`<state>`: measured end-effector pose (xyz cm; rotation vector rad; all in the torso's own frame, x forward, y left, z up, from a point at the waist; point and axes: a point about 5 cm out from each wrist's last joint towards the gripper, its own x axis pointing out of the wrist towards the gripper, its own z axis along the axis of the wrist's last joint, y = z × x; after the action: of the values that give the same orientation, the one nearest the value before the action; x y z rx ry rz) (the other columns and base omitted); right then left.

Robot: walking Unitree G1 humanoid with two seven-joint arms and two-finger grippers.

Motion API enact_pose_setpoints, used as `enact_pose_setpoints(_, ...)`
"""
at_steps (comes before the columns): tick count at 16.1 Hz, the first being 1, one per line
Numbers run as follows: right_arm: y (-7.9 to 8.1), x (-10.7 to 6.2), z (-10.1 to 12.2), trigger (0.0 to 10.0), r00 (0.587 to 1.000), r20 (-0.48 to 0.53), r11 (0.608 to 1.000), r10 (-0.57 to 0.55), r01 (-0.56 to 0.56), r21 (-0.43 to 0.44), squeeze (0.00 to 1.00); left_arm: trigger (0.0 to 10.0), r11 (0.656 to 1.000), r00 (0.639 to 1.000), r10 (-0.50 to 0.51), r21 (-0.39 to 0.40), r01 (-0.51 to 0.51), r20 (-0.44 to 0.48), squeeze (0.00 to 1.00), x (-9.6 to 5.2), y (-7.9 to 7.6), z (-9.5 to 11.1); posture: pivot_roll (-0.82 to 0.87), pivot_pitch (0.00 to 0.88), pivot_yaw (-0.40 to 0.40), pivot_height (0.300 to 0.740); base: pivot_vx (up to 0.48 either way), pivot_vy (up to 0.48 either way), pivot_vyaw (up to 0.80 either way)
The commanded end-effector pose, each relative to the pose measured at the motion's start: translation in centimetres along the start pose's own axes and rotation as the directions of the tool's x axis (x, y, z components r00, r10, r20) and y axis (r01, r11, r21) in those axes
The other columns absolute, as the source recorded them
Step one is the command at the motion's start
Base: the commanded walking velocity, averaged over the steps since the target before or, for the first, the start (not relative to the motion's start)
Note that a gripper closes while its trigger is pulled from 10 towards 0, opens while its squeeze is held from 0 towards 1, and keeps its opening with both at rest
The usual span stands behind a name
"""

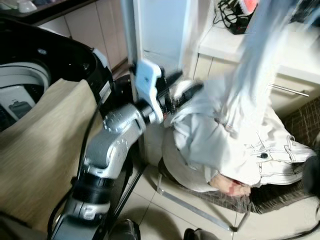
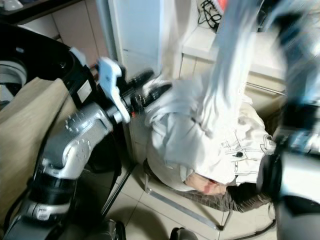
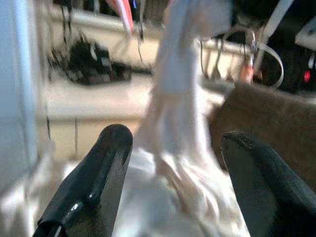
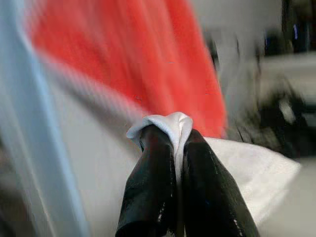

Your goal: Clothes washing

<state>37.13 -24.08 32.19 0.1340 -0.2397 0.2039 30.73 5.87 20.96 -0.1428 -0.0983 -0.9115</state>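
Right gripper (image 4: pixel 173 148) has its jaws pinched tight on a fold of the white fabric garment (image 1: pixel 220 145), light denim-looking with dark stitching and a button. It holds that fold high, so the cloth stretches up in a blurred streak; the arm is motion-smeared in the head views.

Most of the garment is still heaped on the brown woven chair with a metal frame (image 1: pixel 280 200), with something pinkish-red poking out under the heap.

Left gripper (image 1: pixel 182 90) has its jaws wide apart. Its black fingers (image 3: pixel 94 182) stop short of the hanging cloth near the top of the heap and are not closed on it.

The open black-rimmed top-load washing machine (image 1: pixel 30 60) sits at the robot's left, a beige cloth (image 1: pixel 45 150) draped over its front edge.

Risks, as I read it:
- Grip is only a thin fold at the fingertips. Weight of the trailing cloth could pull it out mid-lift.
- The bulk still on the chair may snag on the frame, or drag the pinkish item along.
- The white counter (image 1: pixel 280 50) beside the lift path holds black cables (image 1: pixel 232 17); a swinging sleeve could catch them.
- Left fingers closing now might grab only a loose edge.
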Motion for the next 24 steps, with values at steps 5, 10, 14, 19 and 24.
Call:
enact_pose_setpoints(5,-3.7,-3.7,-7.3,3.6,0.931,-0.276,0.967,-0.237,0.199,-0.158,0.00,10.0,0.984,0.930,0.175,0.029,-0.175,-0.324,0.00,-2.6,1.5,-6.3,-0.11,0.043,0.017,0.740,0.000,0.000,0.00)
enact_pose_setpoints(10,-6.4,-9.1,-15.0,10.0,0.737,-0.557,0.910,-0.382,0.195,-0.365,1.00,10.0,0.985,0.982,-0.058,0.149,0.085,-0.178,0.00,-1.2,-1.2,-4.7,-0.11,0.046,0.013,0.740,0.000,0.000,0.00)
enact_pose_setpoints(14,-6.9,-10.8,-16.8,10.0,0.683,-0.603,0.901,-0.412,0.207,-0.380,1.00,10.0,0.922,0.945,-0.160,0.299,0.246,-0.284,0.00,-1.7,-2.0,-5.8,-0.11,0.046,0.011,0.740,0.000,0.000,0.00)
enact_pose_setpoints(19,-4.0,-9.9,-17.0,10.0,0.756,-0.594,0.945,-0.273,0.096,-0.313,0.00,10.0,0.825,0.913,-0.211,0.438,0.357,-0.348,0.00,-0.9,-2.5,-7.2,-0.11,0.050,0.007,0.740,0.000,0.000,0.00)
enact_pose_setpoints(24,-2.8,-9.2,-15.4,10.0,0.835,-0.463,0.935,-0.298,0.158,-0.318,0.00,10.0,0.907,0.972,-0.123,0.376,0.192,-0.199,0.00,1.0,-2.6,-7.8,-0.12,0.046,0.004,0.740,0.000,0.000,0.00)
